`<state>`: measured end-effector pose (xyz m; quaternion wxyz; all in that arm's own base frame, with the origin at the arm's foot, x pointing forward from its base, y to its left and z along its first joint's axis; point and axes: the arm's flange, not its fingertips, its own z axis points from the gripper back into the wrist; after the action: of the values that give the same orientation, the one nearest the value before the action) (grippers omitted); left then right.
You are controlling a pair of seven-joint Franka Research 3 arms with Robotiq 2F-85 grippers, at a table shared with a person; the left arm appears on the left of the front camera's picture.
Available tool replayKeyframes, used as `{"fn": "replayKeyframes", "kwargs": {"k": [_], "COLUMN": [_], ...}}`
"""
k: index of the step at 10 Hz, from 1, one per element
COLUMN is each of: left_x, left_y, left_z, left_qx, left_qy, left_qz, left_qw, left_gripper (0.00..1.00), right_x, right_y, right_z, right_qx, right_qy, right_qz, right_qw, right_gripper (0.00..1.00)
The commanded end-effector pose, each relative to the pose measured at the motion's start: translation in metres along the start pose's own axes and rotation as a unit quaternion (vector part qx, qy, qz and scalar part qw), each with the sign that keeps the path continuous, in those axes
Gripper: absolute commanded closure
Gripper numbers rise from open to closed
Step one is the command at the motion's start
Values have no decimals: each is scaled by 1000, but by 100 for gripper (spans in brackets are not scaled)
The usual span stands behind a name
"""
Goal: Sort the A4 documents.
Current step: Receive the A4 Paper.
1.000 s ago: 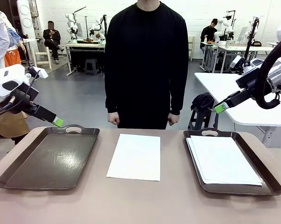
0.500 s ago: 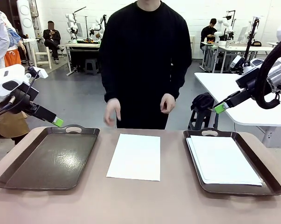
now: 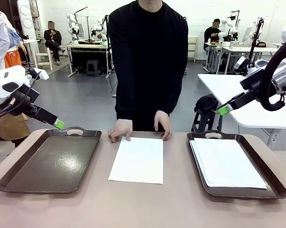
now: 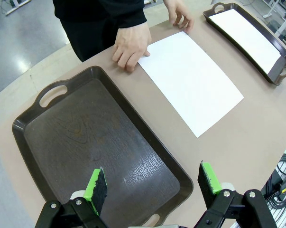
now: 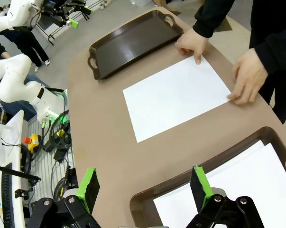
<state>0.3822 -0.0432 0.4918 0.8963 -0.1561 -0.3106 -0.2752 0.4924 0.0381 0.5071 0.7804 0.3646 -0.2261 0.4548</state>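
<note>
Front view: the left gripper (image 3: 59, 124) hangs above the far rim of the empty left tray (image 3: 48, 161); how its fingers stand cannot be told from this angle. The right gripper (image 3: 223, 110) hangs above and beyond the far end of the right tray (image 3: 271, 183), which carries a stack of A4 documents (image 3: 226, 162). Between the trays a single sheet (image 3: 138, 159) lies flat on the desk (image 3: 143, 206), well clear of both grippers. The person's hands (image 3: 120, 129) rest at its far edge, probably steadying or presenting it for sorting.

Left wrist view: the left fingers (image 4: 97, 185) are spread wide with nothing between them, poised over the near end of the left tray (image 4: 62, 142). The single sheet (image 4: 190, 78) lies beyond them and to the right, just beside the tray rim but not touching it. One hand (image 4: 130, 45) presses at its far corner. The sheet's near edges are free, with bare desk around them for an approach.

Right wrist view: the right fingers (image 5: 88, 187) are spread and empty above the corner of the right tray (image 5: 147, 202) and its stack (image 5: 228, 187). The single sheet (image 5: 176, 97) lies ahead, with a strip of bare desk between it and the tray rim. Both hands (image 5: 249, 76) touch its far edge, so a pickup would best come from the near side.
</note>
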Motion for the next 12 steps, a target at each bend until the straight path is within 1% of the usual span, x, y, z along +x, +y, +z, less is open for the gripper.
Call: {"fn": "replayKeyframes", "kwargs": {"k": [1,12], "left_x": [-1,-1], "left_y": [2,2], "left_z": [-1,-1], "left_qx": [-4,-4], "left_qy": [-2,-2], "left_qz": [1,1], "left_qw": [1000,1000], "left_gripper": [0,0], "right_x": [0,0], "right_y": [0,0], "right_z": [0,0], "right_qx": [2,2], "right_qy": [0,0], "right_qz": [6,6], "right_qw": [1000,1000], "right_gripper": [0,0]}}
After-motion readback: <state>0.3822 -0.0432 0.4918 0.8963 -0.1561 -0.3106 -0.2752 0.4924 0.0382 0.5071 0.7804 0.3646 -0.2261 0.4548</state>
